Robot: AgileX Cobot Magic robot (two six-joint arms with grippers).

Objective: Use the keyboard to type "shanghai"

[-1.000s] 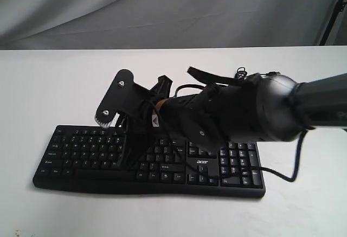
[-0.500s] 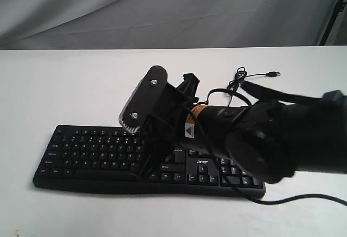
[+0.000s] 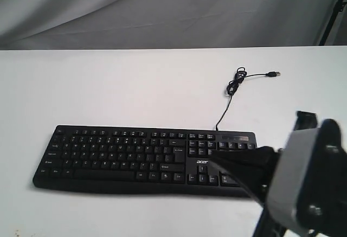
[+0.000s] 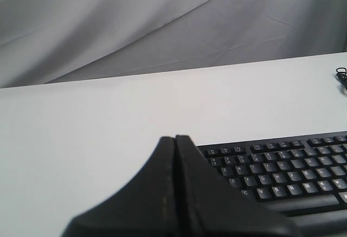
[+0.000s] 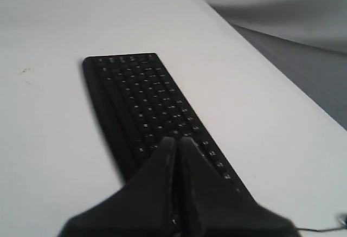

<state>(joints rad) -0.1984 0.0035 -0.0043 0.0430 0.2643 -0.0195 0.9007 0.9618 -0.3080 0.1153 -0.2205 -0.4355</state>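
Observation:
The long black keyboard (image 3: 124, 155) lies across the white table (image 3: 108, 85), its white legends facing up and its small logo beside the number pad. My right gripper (image 5: 176, 139) is shut with nothing in it and hovers over the number-pad end of the keyboard (image 5: 141, 96). The right arm (image 3: 309, 193) fills the lower right corner of the exterior view, blurred. My left gripper (image 4: 175, 138) is also shut and empty, off the left end of the keyboard (image 4: 282, 172). The exterior view does not show the left arm.
The thin black cable (image 3: 230, 93) runs from the keyboard's back edge to a loose coil, ending in a USB plug (image 3: 275, 74). Grey cloth (image 3: 162, 9) hangs behind the table's far edge.
The right arm has pulled back from over the middle of the keyboard to the lower right, uncovering the letter keys and the cable.

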